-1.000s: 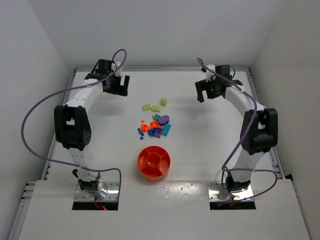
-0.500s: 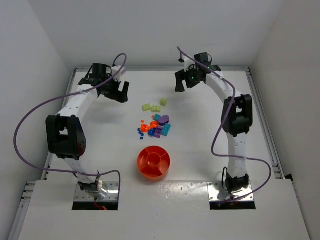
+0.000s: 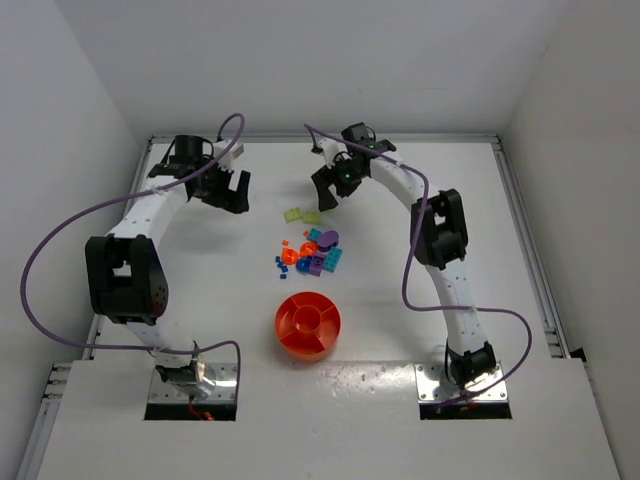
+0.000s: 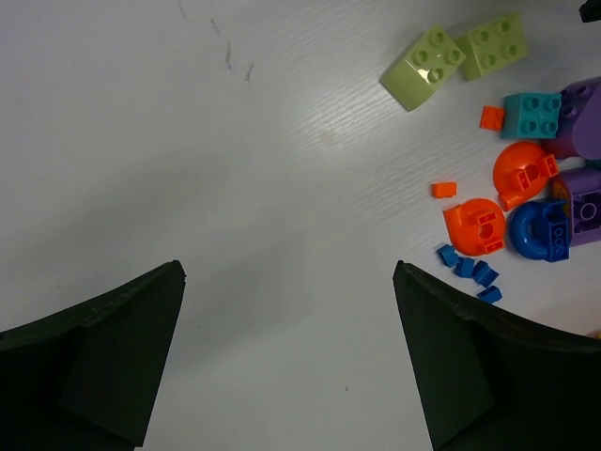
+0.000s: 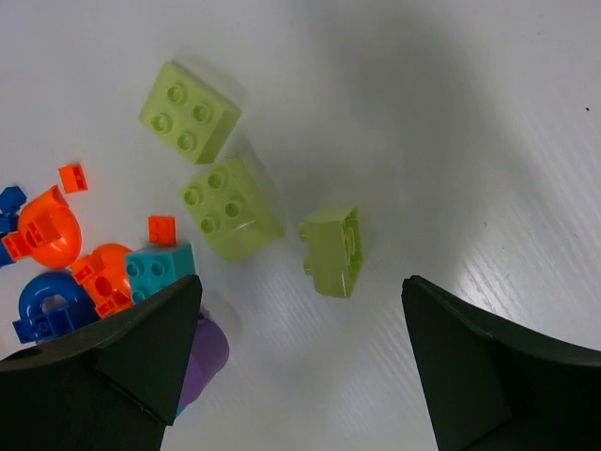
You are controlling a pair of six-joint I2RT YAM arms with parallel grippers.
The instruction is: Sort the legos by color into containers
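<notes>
— Nearest the arm bases?
— Round tray [image 3: 300, 350], orange-red, divided into wedges around a centre cup. Sits alone on the worktop [image 3: 220, 290], about midway between the two bases. Bare surface all round its rim.

— Beyond that?
— Mixed heap of legos [image 3: 312, 252]: orange-red, blue, teal and purple, packed close, several touching. Lies apart from the tray, with a clear strip between them. Tiny blue pieces [image 4: 470, 271] strewn along the heap's left edge.

— Farther still?
— Three yellow-green bricks [image 3: 303, 214], just past the heap. Two studs-up and near each other; third brick [image 5: 333, 249] tipped on its side, close by but not touching them.

— And the claws?
— Right claw [image 5: 300, 366] spread wide, gripping nothing. Hangs over the yellow-green bricks, with the tipped one just ahead of the gap between its fingers. Left claw [image 4: 286, 376] also wide apart and holding nothing. Hovers over bare worktop to the left of the bricks, well apart from every piece.

— Room at the edges?
— Wide bare stretches left and right of the heap. Side walls well off. Far wall [image 3: 300, 80] not far behind both claws.
</notes>
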